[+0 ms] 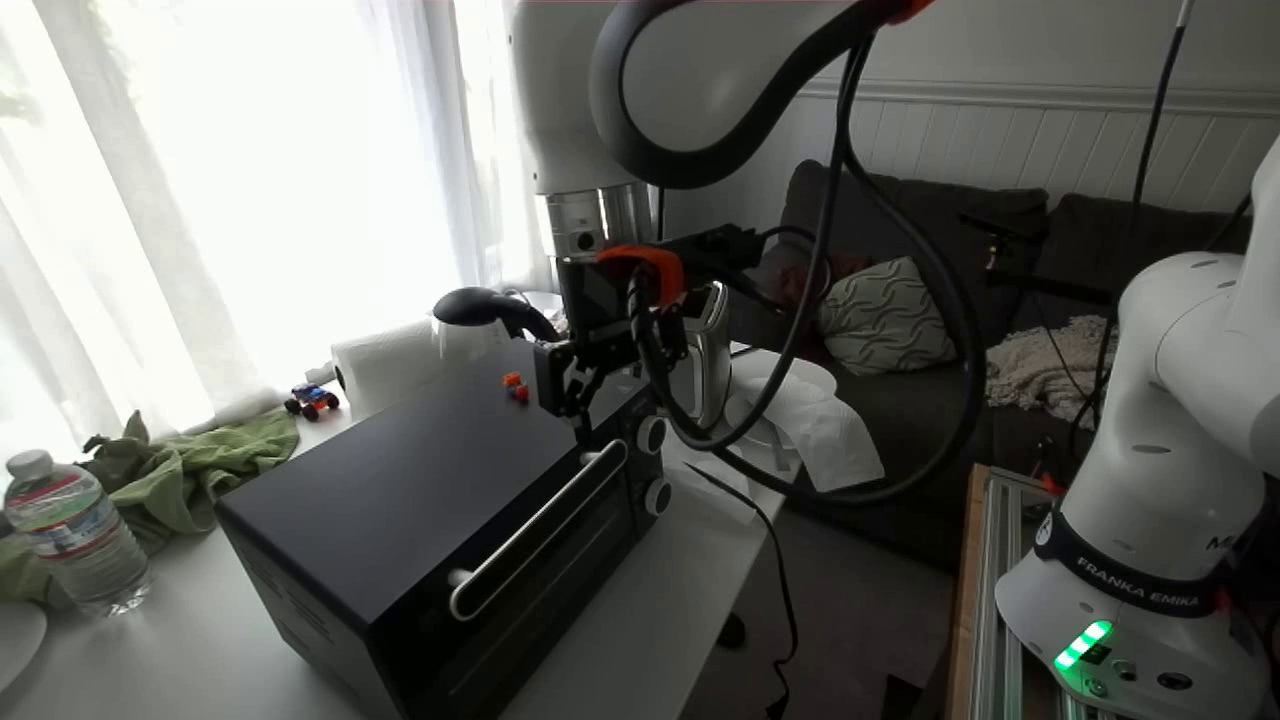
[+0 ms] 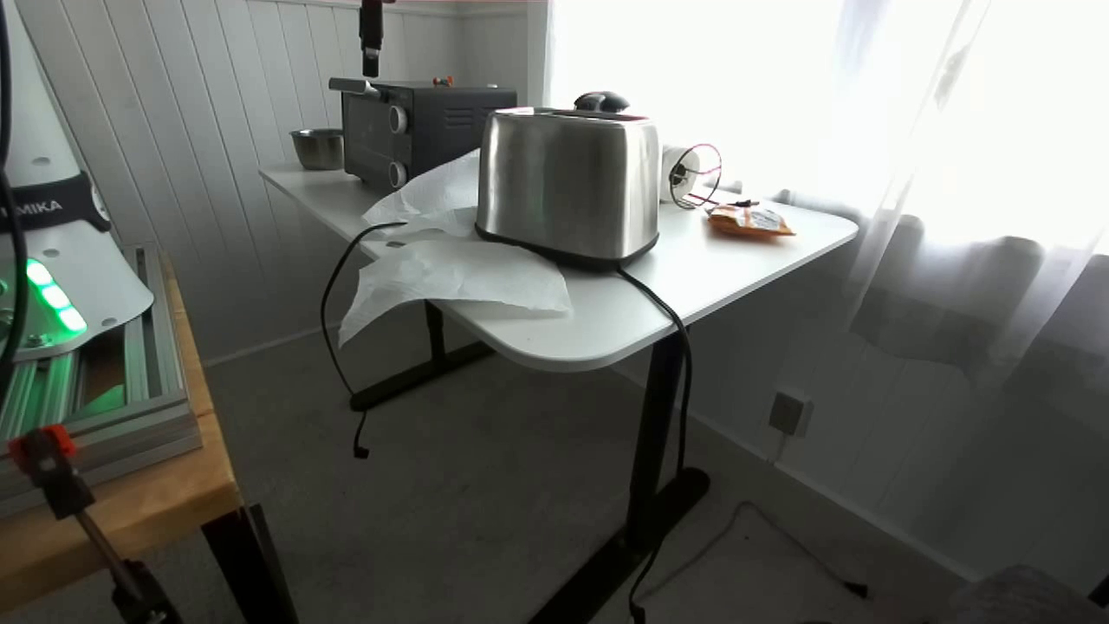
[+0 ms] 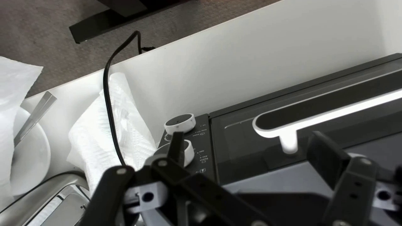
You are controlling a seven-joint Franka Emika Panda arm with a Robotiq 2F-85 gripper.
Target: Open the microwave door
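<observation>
Dial centred on the black microwave (image 1: pixel 400 490), standing on a white table (image 1: pixel 190 660); I read across from the left. Nine o'clock: water bottle (image 1: pixel 100 570), striped label (image 1: pixel 70 525) — wording too small to make out. Ten: a toy truck (image 1: pixel 313 400). Middle: the microwave itself, door (image 1: pixel 550 590) closed, silver bar handle (image 1: pixel 537 520) along its upper edge. Towards two: gripper (image 3: pixel 248 144), just above the handle's knob end, fingers (image 3: pixel 326 158) spread wide, holding nothing. Print on the knob panel (image 3: pixel 202 144), wrist view — inverted, blurred, not legible to me. Two o'clock, further out: silver toaster (image 1: pixel 712 360). Three o'clock, far right: robot base (image 1: pixel 1150 640), green light strip (image 1: pixel 1083 645) lit, black band (image 1: pixel 1130 578) lettered FRANKA EMIKA.
</observation>
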